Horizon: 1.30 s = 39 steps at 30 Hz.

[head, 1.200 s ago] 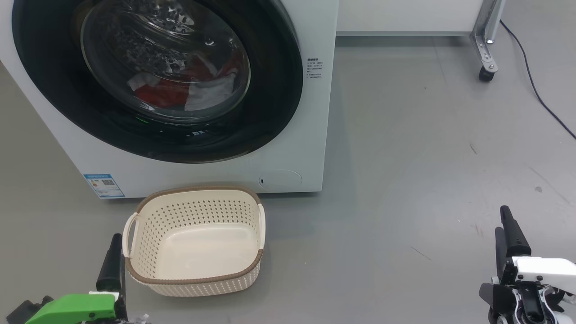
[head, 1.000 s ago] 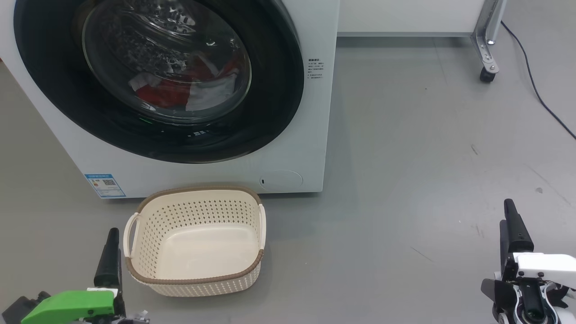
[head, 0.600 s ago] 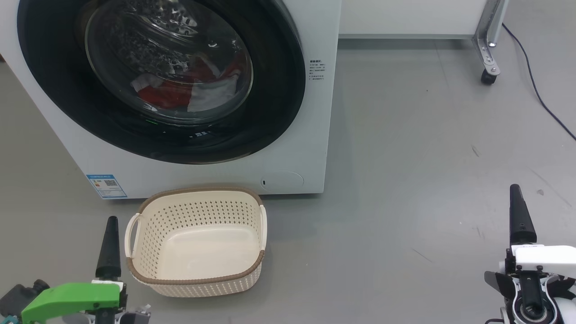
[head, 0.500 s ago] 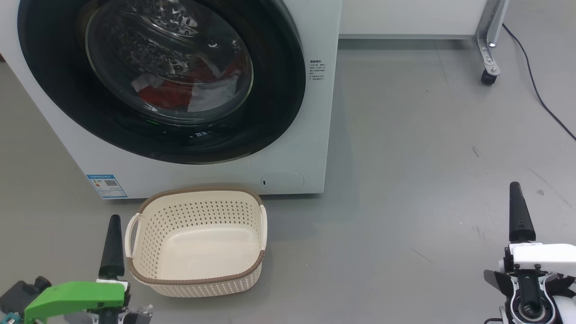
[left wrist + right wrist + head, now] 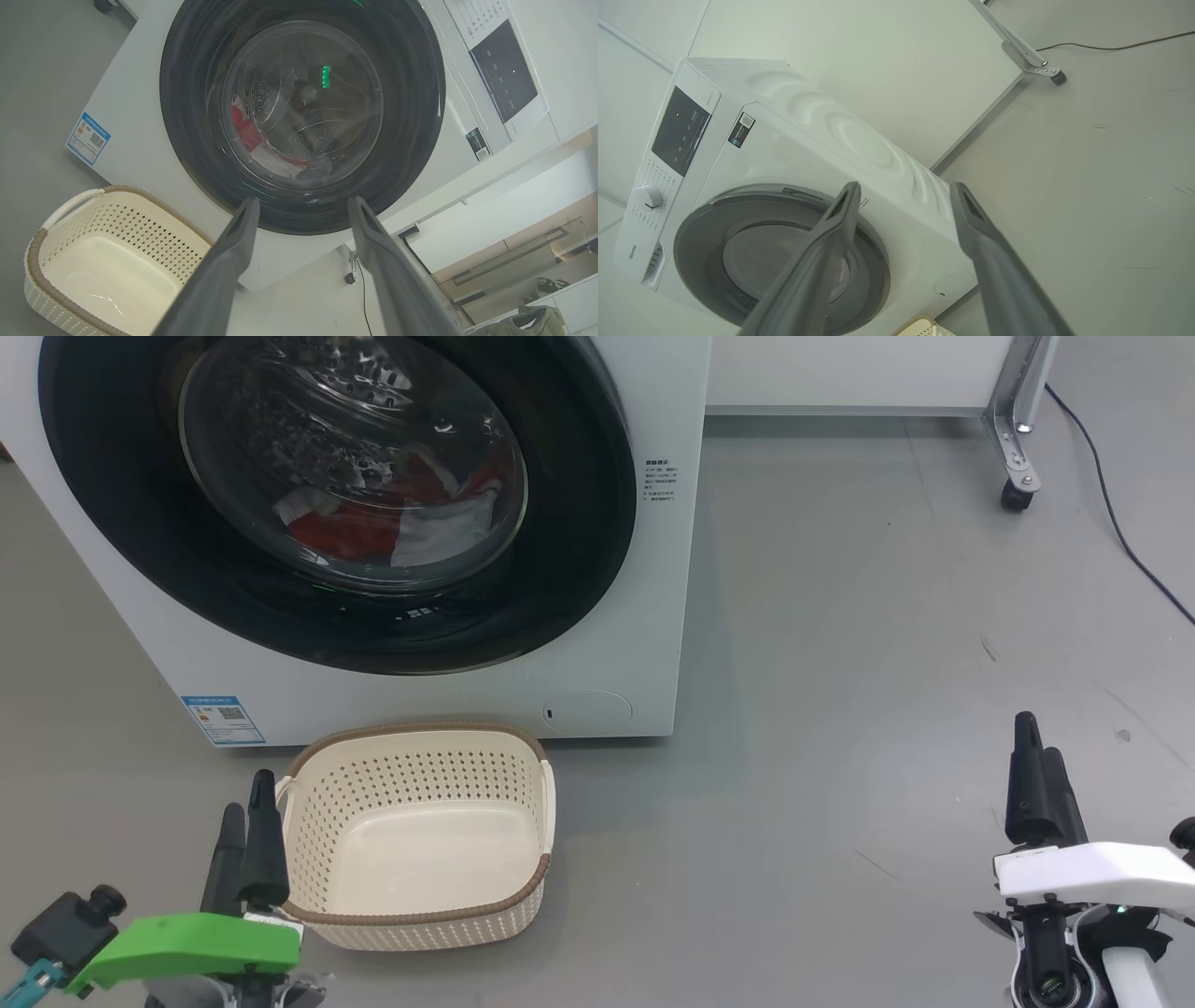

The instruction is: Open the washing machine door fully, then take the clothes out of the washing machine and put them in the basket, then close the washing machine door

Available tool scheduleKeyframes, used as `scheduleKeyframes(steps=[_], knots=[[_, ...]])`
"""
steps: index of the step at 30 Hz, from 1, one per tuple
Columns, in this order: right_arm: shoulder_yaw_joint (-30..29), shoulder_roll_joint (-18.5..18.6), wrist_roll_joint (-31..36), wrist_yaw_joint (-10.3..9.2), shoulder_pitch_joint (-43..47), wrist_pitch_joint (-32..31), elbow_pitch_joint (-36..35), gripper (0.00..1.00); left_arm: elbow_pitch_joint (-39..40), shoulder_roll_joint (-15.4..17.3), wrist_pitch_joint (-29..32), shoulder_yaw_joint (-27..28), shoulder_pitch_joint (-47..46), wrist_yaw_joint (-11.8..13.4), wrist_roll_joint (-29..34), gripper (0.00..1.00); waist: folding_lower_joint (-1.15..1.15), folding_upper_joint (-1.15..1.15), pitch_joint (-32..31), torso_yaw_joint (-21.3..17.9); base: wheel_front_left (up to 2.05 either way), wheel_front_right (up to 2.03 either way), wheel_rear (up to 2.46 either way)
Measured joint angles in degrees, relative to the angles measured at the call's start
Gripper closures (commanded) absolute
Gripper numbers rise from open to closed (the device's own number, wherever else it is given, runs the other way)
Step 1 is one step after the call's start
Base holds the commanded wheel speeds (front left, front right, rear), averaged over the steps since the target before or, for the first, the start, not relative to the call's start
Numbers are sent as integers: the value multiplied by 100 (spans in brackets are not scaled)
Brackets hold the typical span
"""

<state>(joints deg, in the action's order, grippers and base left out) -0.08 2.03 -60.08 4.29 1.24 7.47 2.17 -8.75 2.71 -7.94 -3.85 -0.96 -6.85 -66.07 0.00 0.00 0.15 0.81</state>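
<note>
Head view: shut round black-rimmed glass door (image 5: 579, 523) lies ahead of left gripper (image 5: 249, 793), farther from right gripper (image 5: 1038, 735); both jaws spread.

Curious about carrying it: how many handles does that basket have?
2: one handle on the basket's left side, partly behind the left gripper; the other on its right side.

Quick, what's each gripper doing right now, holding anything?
Left gripper: open, holding nothing.
Right gripper: open, holding nothing.
</note>
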Motion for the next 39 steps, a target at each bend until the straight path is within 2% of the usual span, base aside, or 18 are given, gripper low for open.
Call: scheduleKeyframes(steps=[9,11,21,32,39], knots=[[275,1,1006,-159,44,179,-76,0,1,65,-160,-267,1,59,1246,0,0,0,18,1,0,0,0],[335,1,1255,-248,44,201,-85,0,1,63,-181,-319,1,110,1492,0,0,0,24,2,0,0,0],[599,5,2185,-492,61,379,-66,0,-11,54,-347,-460,1,260,2525,0,0,0,37,1,0,0,0],[781,11,3065,-802,171,568,190,0,-182,70,-536,-744,10,554,3976,0,0,0,18,-4,0,0,0],[794,25,3482,-950,257,603,414,0,-352,66,-634,-760,24,726,4404,0,0,0,-4,-8,0,0,0]])
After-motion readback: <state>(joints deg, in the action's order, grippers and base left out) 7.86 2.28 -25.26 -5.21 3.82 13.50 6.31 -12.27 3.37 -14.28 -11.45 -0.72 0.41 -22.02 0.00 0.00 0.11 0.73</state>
